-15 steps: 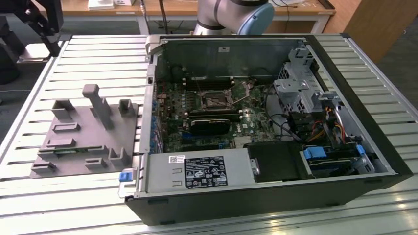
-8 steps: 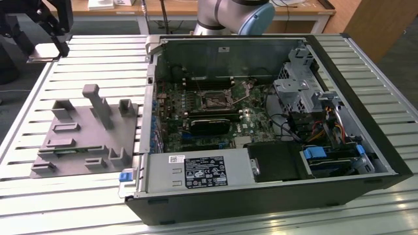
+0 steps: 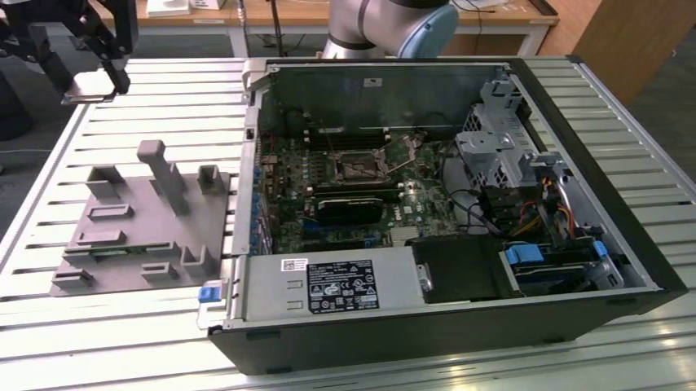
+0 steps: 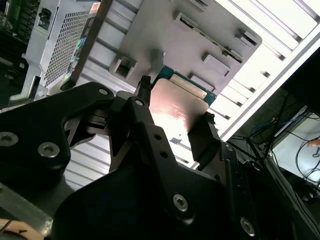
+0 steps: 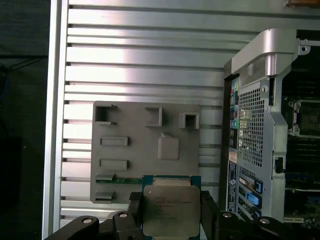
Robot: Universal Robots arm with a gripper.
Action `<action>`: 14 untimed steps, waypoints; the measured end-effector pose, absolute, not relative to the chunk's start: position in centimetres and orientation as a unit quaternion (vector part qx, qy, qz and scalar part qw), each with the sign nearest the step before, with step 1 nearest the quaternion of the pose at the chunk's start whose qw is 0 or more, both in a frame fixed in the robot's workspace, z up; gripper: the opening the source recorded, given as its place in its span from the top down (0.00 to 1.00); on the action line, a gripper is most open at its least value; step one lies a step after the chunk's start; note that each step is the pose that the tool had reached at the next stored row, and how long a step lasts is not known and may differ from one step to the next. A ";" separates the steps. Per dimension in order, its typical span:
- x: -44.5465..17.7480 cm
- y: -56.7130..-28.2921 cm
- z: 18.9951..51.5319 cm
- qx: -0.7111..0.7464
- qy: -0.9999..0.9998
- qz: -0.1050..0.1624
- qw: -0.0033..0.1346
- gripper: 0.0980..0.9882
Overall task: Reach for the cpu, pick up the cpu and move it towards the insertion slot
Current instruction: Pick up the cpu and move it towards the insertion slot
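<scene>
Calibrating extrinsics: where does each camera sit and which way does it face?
Exterior view: off the arm, above, looking down on the open computer case and grey fixture plate; arm and gripper show.
First wrist view: at the wrist, facing down onto the plate; fingers clamp the cpu.
Second wrist view: at the wrist, slanting along the gripper body toward the plate.
Both wrist views share cpu and plate.

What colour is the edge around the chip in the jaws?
Teal-green, framing the flat square silvery metal cpu; clearest in the first wrist view.
</scene>
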State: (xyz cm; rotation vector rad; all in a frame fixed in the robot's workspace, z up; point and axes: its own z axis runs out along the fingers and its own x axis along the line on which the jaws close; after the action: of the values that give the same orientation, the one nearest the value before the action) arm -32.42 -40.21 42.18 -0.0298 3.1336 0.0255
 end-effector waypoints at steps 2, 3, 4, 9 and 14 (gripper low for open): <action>-32.1 -40.2 42.2 -0.010 1.000 0.008 0.004 0.50; -31.9 -40.2 42.2 -0.010 1.000 0.008 0.004 0.50; -31.7 -40.2 42.2 -0.010 1.000 0.008 0.004 0.50; -30.9 -40.2 42.2 -0.009 1.000 0.008 0.004 0.50; -30.0 -40.2 42.2 -0.010 1.000 0.008 0.004 0.50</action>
State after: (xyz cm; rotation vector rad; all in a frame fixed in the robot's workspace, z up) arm -30.00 -40.21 42.18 -0.0298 3.1336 0.0255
